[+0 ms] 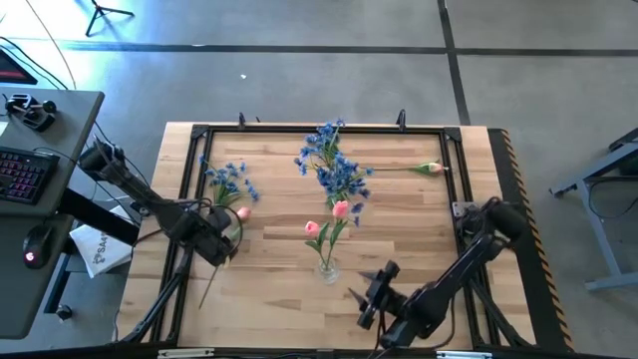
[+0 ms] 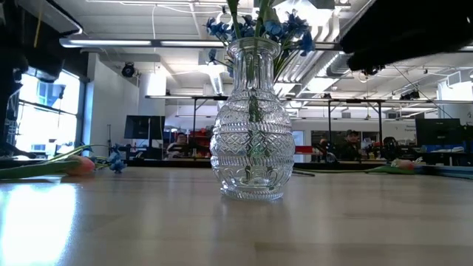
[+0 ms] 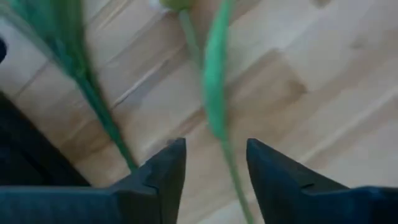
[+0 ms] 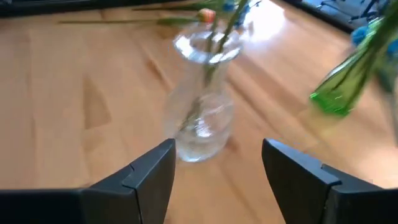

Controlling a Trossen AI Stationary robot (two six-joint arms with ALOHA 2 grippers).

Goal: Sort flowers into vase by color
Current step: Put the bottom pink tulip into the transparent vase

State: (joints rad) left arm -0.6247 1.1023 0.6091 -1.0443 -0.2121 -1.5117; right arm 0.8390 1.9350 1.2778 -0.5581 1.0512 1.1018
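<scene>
I see my left tool (image 3: 211, 165) spread narrowly astride a thin green tulip stem (image 3: 214, 93) near the counter's (image 1: 269, 269) left edge. Right tool (image 4: 217, 165) gapes wide beside the faceted glass vase (image 2: 251, 122).

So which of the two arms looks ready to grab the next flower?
The left, I'd guess. Its tool hangs open right over a green stem lying on the table, the stem running between its fingers. The right tool, also open, faces the vase with no loose flower before it.
</scene>
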